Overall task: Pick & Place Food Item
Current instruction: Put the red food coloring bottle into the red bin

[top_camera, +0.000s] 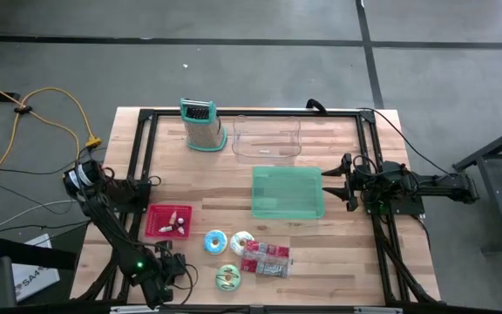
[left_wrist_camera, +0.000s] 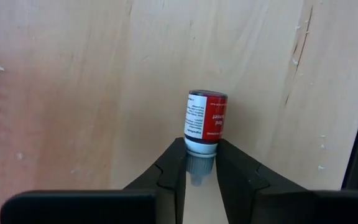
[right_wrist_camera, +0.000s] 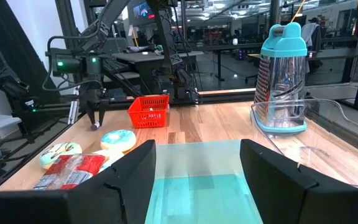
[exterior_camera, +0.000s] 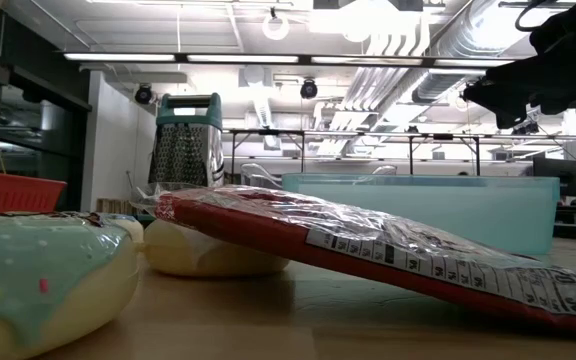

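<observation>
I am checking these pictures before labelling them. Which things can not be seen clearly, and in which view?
- Small bottle: in the left wrist view the left gripper's fingers cover its cap; label text too small to read.
- The same bottle: in the high view the left arm hides it.
- Red basket: contents too small to identify from above.
- Snack packet: cut off by the low view's right edge.
- Donut: cut off at that view's left edge, blurred.

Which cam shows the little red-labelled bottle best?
Left wrist view: the small bottle fills the centre, its cap between the left gripper's fingers. Right wrist view shows only a speck under that gripper. High view hides it beneath the arm; low view misses it.
</observation>
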`<state>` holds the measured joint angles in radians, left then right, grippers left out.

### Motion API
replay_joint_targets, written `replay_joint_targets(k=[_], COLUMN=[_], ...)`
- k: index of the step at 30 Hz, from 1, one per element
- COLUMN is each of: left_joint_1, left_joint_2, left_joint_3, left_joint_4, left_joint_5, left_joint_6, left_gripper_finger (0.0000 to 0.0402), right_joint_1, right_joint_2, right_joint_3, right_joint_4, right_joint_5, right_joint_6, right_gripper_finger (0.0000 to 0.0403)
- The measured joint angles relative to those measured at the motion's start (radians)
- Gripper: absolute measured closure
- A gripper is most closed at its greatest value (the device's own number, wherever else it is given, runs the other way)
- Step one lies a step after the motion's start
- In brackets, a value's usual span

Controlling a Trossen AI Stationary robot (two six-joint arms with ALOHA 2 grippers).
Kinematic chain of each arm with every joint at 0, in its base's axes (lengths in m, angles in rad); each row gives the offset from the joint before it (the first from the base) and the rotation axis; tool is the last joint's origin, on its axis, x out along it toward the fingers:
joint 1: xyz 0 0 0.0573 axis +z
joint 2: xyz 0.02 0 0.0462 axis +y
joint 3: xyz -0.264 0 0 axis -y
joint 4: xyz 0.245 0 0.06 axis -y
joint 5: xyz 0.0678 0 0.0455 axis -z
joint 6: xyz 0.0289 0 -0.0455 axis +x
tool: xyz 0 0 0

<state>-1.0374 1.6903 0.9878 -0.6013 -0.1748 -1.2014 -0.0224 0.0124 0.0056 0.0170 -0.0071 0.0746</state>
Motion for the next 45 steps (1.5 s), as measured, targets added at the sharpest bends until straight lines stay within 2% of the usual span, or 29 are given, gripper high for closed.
replay_joint_targets(k=[4,13,23,33,40,45], left_joint_1=[0.000,0.043,0.077,0.111,0.118,0.146], left_joint_2=[-0.057,-0.264,-0.306,-0.419,-0.515,-0.599], left_joint_3=[-0.001,0.000,0.000,-0.006,-0.110,-0.213], left_joint_4=[-0.023,-0.211,-0.305,-0.460,-0.466,-0.407], left_joint_5=[-0.025,-0.052,-0.065,-0.119,-0.131,-0.114], left_joint_6=[0.012,0.020,0.061,0.062,0.044,0.039], left_gripper_finger=[0.0339,0.0340,0.0340,0.0340,0.0340,0.0340], right_joint_1=[0.000,0.000,0.000,0.000,0.000,0.000], right_joint_2=[0.000,0.000,0.000,0.000,0.000,0.000], right_joint_3=[0.000,0.000,0.000,0.000,0.000,0.000], right_joint_4=[0.000,0.000,0.000,0.000,0.000,0.000], right_joint_5=[0.000,0.000,0.000,0.000,0.000,0.000], right_joint_6=[0.000,0.000,0.000,0.000,0.000,0.000], right_gripper_finger=[0.0180,0.0180,0.0180,0.0180,0.0180,0.0180])
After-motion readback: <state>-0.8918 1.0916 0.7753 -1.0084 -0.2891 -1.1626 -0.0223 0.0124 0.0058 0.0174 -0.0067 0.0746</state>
